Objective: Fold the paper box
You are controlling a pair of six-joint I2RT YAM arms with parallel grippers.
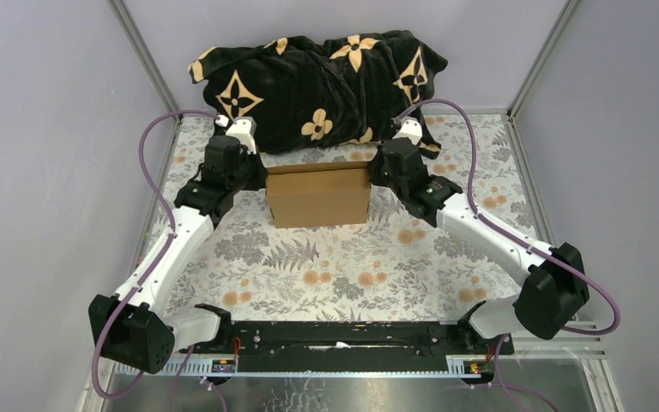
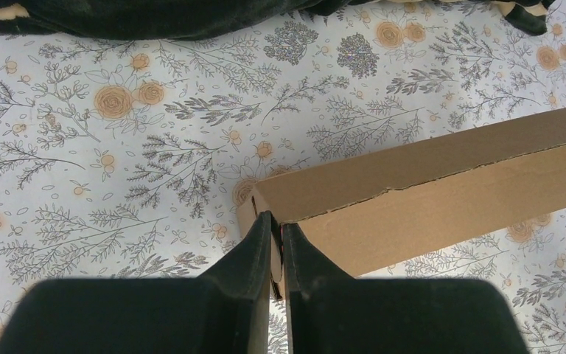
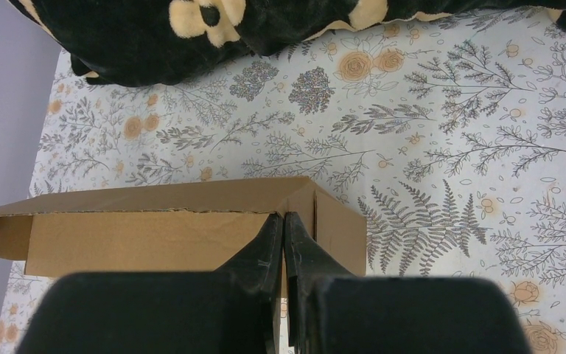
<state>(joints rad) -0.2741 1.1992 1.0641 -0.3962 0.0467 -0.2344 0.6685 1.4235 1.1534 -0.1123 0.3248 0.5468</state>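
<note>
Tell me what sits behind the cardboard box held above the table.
Behind the paper box a strip of flowered tablecloth shows, then a bunched black blanket with tan flower motifs at the far edge. Whatever the blanket covers cannot be seen.

paper box point(image 2: 413, 199): right end off-frame, left wrist view | blanket point(image 3: 191, 29): cropped at top, both wrist views

paper box point(image 1: 317, 196) held above table point(image 1: 309, 275), ctr-rear, blanket point(image 1: 309, 77) heaped behind it along back edge, not touching, left gripper point(image 2: 276, 225) at box's left end, right gripper point(image 3: 284, 221) at its right end, each w/ an end wall pinched btwn its fingers
</note>
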